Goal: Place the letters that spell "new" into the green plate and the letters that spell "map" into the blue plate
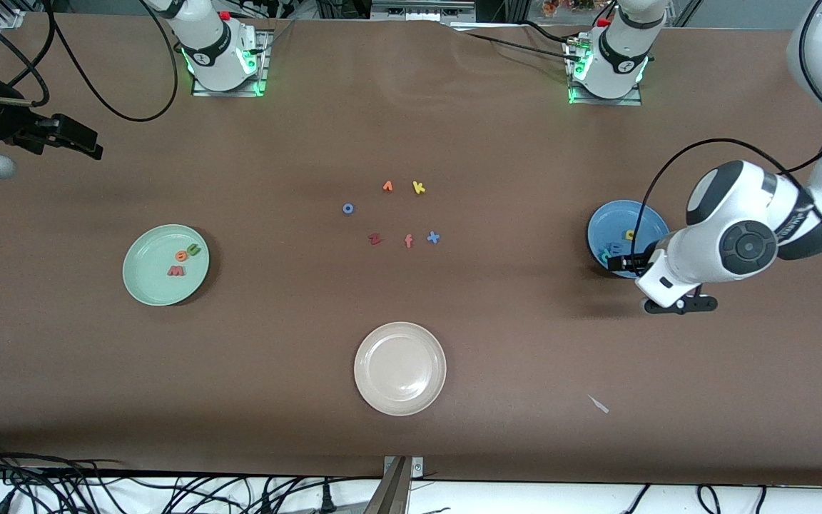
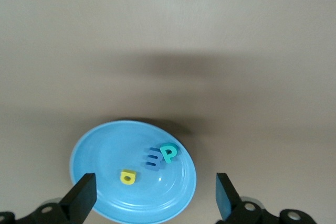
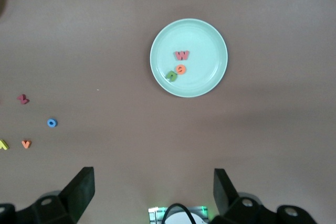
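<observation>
The green plate (image 1: 147, 275) (image 3: 210, 40) lies toward the right arm's end and holds a green "n" (image 1: 194, 250) (image 3: 171, 75), an orange "e" (image 1: 181, 255) (image 3: 180, 69) and a red "w" (image 1: 175, 270) (image 3: 181, 55). Toward the left arm's end, the blue plate (image 1: 621, 214) (image 2: 105, 150) holds a yellow "a" (image 1: 629, 234) (image 2: 128, 177), a blue "m" (image 2: 153, 158) and a teal "p" (image 2: 169, 152). My left gripper (image 1: 621, 263) (image 2: 155, 200) hangs open over this plate with nothing between its fingers. My right gripper (image 1: 93, 148) (image 3: 152, 192) is open and empty, raised near its end of the table.
A cream-white plate (image 1: 400, 368) lies near the front camera. Several loose letters lie mid-table, among them a yellow "y" (image 1: 419, 187), a blue "o" (image 1: 347, 208), a dark red "z" (image 1: 374, 239) and a blue "x" (image 1: 433, 238). A paper scrap (image 1: 599, 404) lies on the cloth.
</observation>
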Robot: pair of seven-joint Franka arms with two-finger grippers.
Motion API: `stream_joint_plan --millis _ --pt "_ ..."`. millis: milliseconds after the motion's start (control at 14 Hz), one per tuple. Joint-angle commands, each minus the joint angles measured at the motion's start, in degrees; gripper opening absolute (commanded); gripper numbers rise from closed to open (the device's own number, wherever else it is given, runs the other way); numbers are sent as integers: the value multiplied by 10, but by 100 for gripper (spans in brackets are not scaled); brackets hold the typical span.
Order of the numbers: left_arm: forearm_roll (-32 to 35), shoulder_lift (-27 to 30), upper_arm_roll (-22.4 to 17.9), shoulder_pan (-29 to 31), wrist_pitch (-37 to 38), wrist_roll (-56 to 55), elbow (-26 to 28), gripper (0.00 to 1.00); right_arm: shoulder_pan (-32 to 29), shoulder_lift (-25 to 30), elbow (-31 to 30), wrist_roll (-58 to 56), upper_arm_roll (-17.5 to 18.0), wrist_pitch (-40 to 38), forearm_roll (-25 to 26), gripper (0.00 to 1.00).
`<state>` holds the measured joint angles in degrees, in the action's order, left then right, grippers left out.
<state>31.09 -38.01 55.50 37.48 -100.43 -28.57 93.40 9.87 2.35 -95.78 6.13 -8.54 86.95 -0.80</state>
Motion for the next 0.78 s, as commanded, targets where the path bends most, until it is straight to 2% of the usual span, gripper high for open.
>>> stream_joint_plan --millis 0,214,356,499,713 --pt "-4 -1 -6 -21 53 41 -90 100 0 -9 14 -5 1 1 -6 100" --pt "-20 -1 -7 -35 98 73 -161 100 3 -18 15 -5 3 1 -6 100" --pt "-18 -1 -9 -36 124 136 -203 100 3 -20 15 -5 2 2 -6 100" --pt "-15 0 -14 -36 144 195 -226 100 3 -20 16 -4 2 2 -5 100" --pt "-17 3 -27 -37 160 205 -247 100 4 -21 20 -1 4 20 -1 100"
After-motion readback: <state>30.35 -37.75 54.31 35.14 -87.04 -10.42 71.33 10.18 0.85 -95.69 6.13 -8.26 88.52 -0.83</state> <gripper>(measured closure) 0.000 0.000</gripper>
